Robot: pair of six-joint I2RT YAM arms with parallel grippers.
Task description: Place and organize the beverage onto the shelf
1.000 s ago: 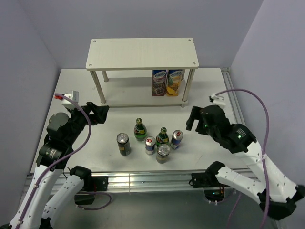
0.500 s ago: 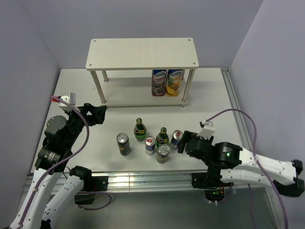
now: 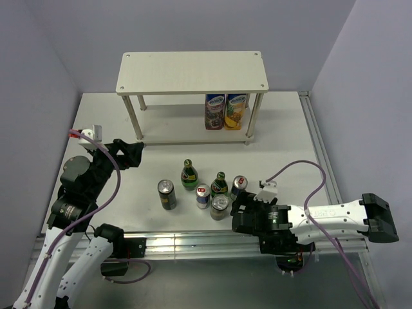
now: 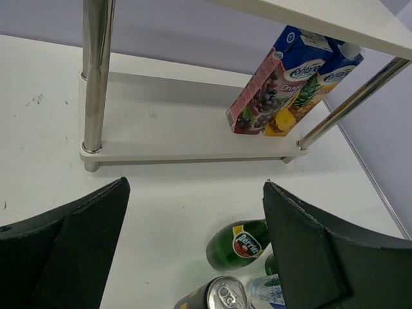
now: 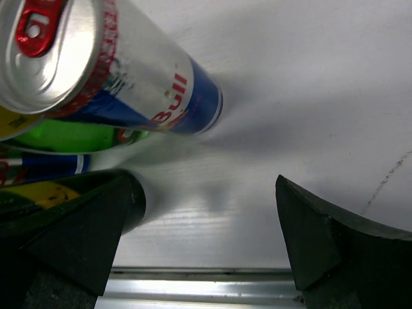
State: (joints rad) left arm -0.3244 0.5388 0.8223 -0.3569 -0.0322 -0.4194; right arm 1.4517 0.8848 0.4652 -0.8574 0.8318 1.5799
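Note:
The six drinks stand in a cluster on the table in front of the shelf (image 3: 192, 72): two green bottles (image 3: 188, 175) (image 3: 219, 185), two black cans (image 3: 167, 194) (image 3: 220, 206) and two blue-and-silver cans (image 3: 203, 196) (image 3: 239, 187). My right gripper (image 3: 239, 210) is open and empty, low by the table's near edge, just right of the front black can. The right wrist view shows a blue-and-silver can (image 5: 109, 71), a green bottle (image 5: 71, 136) and black can (image 5: 38, 193) beside the gripper (image 5: 206, 238). My left gripper (image 3: 132, 154) is open and empty, left of the cluster; its wrist view shows a bottle (image 4: 241, 243).
Two juice cartons (image 3: 225, 111) stand on the right of the shelf's lower board (image 4: 193, 129), also in the left wrist view (image 4: 283, 90). The shelf's metal posts (image 4: 95, 77) stand ahead of the left gripper. The table's metal front rail (image 5: 206, 293) runs just below the right gripper.
The right arm has swung down and towards the near edge, and its gripper has moved left up to the cans. The left gripper shifted slightly at first and then stayed still.

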